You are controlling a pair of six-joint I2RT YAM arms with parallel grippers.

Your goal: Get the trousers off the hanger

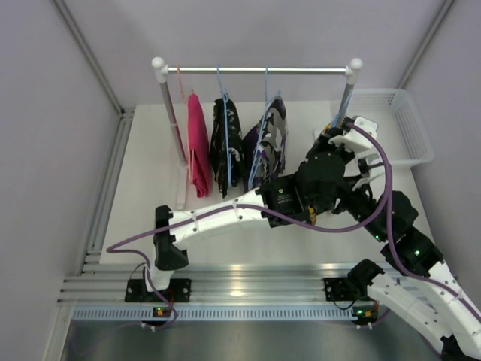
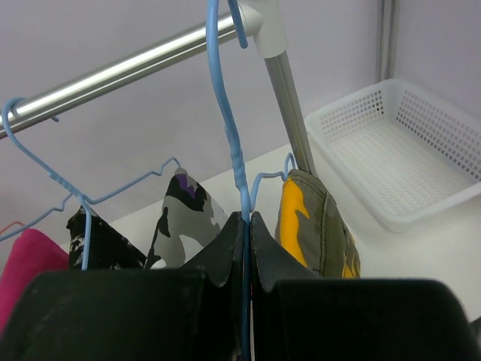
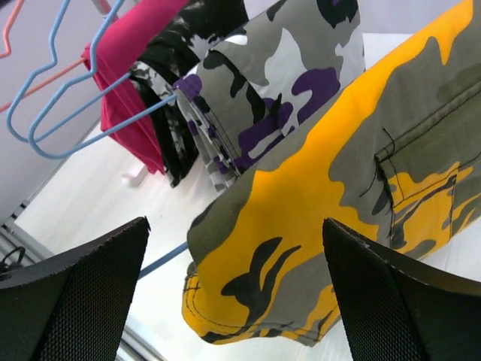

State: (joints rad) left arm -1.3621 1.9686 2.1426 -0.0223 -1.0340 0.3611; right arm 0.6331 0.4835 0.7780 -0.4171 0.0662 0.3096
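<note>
Yellow-olive camouflage trousers (image 3: 316,188) hang draped on a blue hanger (image 2: 228,113) held in front of the right end of the rail (image 2: 113,75), next to the rack's right post. The left end effector (image 2: 246,226) is closed on that hanger's wire neck, below the hook. The right end effector (image 3: 234,226) is wide open, with one finger on each side of the hanging cloth.

To do this step well, the right end effector should probably close on a thick fold of the yellow-olive cloth, clear of the wire. It can then draw the cloth off the hanger while the left one keeps the hanger from swinging. The purple-white-black camouflage trousers (image 3: 285,90) hang just beside this pair, so the pinch should take one pair only. Beyond them hang the black printed trousers (image 3: 188,37) and then the pink trousers (image 3: 131,53). A white basket (image 2: 391,165) sits on the tabletop (image 1: 143,195) to the right of the rack and looks like a sensible place to drop the pair.

In the overhead view both arms cover the yellow-olive pair almost entirely. The right wrist view shows only a short stretch of the hanger's wire beside the draped cloth, because the right fingers and the cloth block the rest. It is not possible to tell whether the right fingers touch the cloth.
</note>
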